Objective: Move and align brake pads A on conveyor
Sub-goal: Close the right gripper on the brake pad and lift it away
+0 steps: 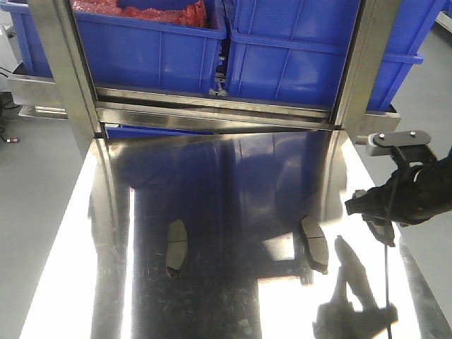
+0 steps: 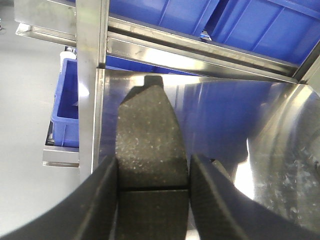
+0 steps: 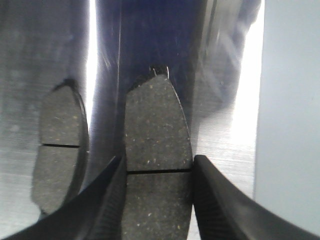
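Two dark grey brake pads lie flat on the shiny steel table, one at the left and one at the right. In the left wrist view my left gripper is shut on a third pad, its fingers pressing the pad's sides at the centre groove. My right gripper is shut the same way on another pad, with a lying pad just to its left. In the front view the right gripper hangs at the table's right edge. The conveyor is the shiny steel table.
Blue bins sit on a steel rack behind the table, between upright steel posts. A lower blue crate stands behind the table. Grey floor lies off both table sides.
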Controlling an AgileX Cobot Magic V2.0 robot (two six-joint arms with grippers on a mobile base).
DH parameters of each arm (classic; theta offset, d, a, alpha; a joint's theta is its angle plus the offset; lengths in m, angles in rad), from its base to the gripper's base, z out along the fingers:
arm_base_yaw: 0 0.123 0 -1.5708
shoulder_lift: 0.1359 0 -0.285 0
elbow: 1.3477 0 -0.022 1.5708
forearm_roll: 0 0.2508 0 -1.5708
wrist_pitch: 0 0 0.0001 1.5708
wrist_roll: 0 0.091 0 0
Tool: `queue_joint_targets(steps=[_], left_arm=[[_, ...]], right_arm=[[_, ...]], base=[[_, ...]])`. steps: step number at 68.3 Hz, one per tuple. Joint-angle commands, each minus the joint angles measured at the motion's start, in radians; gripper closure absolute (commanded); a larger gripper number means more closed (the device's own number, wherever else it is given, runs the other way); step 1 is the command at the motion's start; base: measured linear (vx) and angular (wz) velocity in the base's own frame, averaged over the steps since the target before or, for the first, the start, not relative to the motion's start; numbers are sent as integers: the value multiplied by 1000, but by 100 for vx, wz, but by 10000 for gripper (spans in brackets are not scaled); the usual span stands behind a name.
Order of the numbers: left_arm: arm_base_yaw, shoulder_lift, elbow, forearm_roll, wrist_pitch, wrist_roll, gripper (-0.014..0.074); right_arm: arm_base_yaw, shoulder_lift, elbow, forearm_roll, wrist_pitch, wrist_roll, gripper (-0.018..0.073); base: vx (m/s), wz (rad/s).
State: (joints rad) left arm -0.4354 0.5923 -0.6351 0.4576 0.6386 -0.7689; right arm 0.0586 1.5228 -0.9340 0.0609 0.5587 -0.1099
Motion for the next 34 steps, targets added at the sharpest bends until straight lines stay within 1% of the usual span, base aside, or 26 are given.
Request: queue_joint_targets(steps=[1, 17, 34], left_arm=[[-5, 0, -29, 23, -72, -1, 419], [-5, 0, -29, 23, -72, -1, 419], [-5, 0, -29, 23, -72, -1, 419]], right_arm=[[0, -108, -3, 2, -59, -8, 483], [0, -340, 132, 2, -156, -8, 483], [0, -574, 213, 2, -181, -8, 483]], base=[[0, 0], [0, 0], [0, 0]])
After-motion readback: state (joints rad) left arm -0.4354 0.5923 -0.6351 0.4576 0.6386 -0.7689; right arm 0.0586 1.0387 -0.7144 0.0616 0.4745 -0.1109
